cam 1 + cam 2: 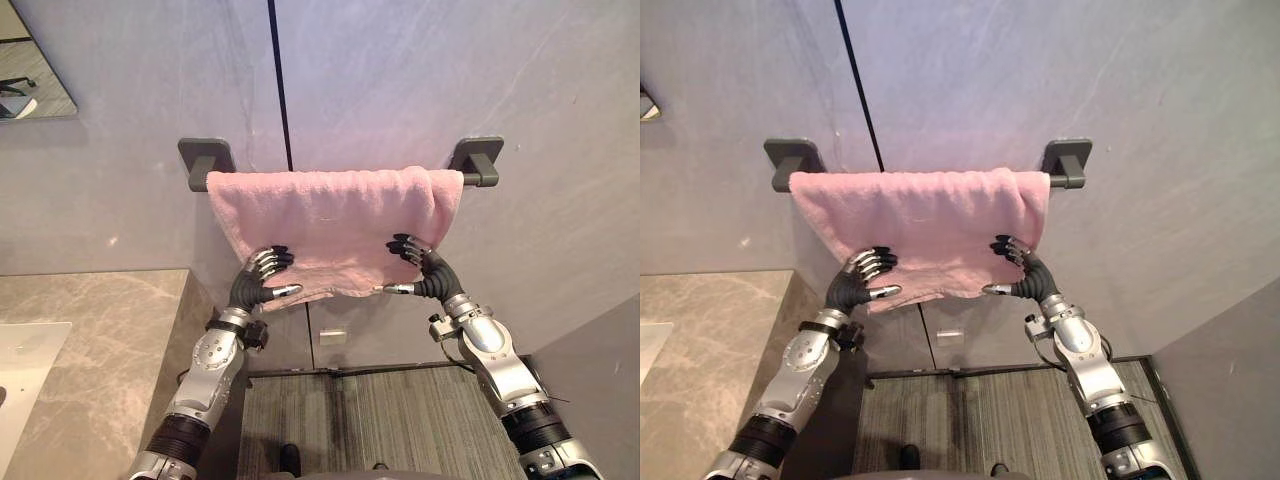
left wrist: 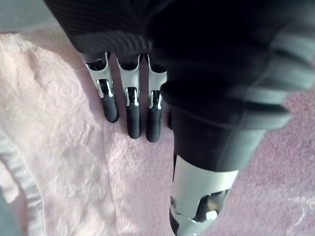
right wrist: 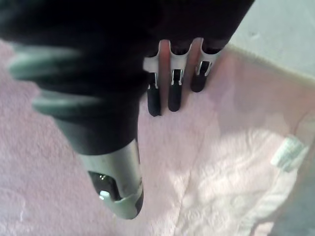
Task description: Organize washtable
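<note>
A pink towel [image 1: 335,210] hangs folded over a dark grey wall bar [image 1: 478,160]. My left hand [image 1: 258,278] rests flat against the towel's lower left part, fingers straight and thumb lying along the hem. My right hand [image 1: 428,272] mirrors it on the lower right part. Both hands are open. In the left wrist view the fingers [image 2: 133,113] lie straight on the towel [image 2: 64,162]. The right wrist view shows the fingers [image 3: 170,96] laid on the cloth [image 3: 221,162] the same way, with a white label [image 3: 288,152] at the towel's edge.
A beige marble counter [image 1: 100,330] with a white basin [image 1: 25,370] stands at the left. A mirror corner [image 1: 30,75] shows at the upper left. Under the towel the wall has a small white outlet [image 1: 333,337], and a grey mat [image 1: 370,420] lies on the floor.
</note>
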